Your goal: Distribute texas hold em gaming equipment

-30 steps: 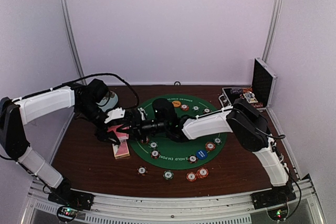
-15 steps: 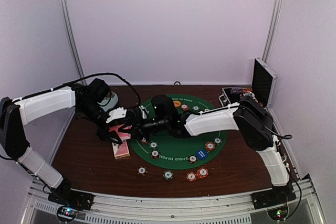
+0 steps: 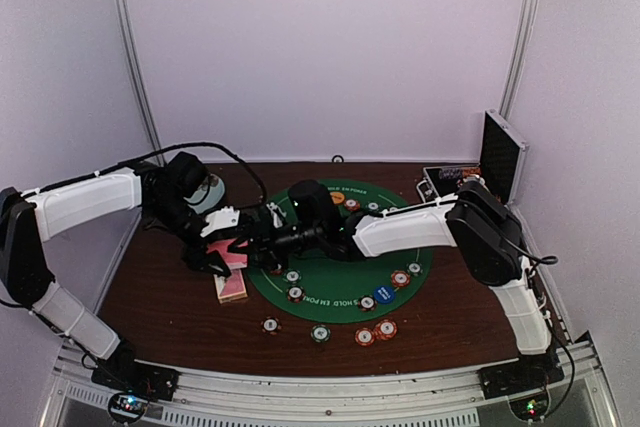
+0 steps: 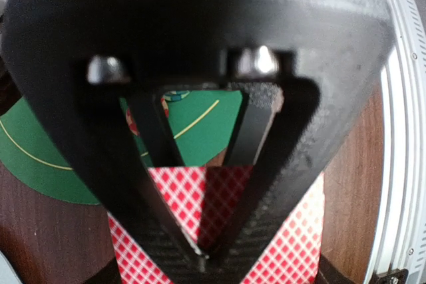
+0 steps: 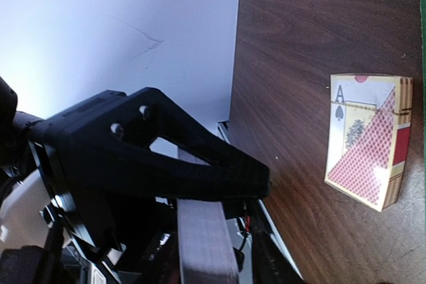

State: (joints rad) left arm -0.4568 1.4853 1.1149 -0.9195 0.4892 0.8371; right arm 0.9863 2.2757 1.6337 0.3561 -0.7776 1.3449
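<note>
My left gripper (image 3: 216, 253) hovers over the table's left side, shut on pink-backed playing cards (image 4: 193, 197). The cards are held across their width between the jaws. My right gripper (image 3: 252, 242) reaches across the green mat (image 3: 340, 252) to just beside those cards. Its black finger (image 5: 200, 171) crosses the wrist view and hides the tips, and no card shows between them. A card box (image 3: 231, 287) lies on the wood below; the right wrist view shows the card box (image 5: 369, 141) as well. Striped chips (image 3: 320, 333), a blue disc (image 3: 384, 294) and an orange disc (image 3: 336, 198) lie on and around the mat.
An open aluminium case (image 3: 490, 172) stands at the back right corner. A pale plate (image 3: 212, 194) sits at the back left behind my left arm. More chips (image 3: 375, 332) lie on the wood near the front edge. Walls close in on three sides.
The right arm's elbow has swung slightly right and back, and its gripper has edged slightly right. The left gripper still holds the cards in much the same place.
</note>
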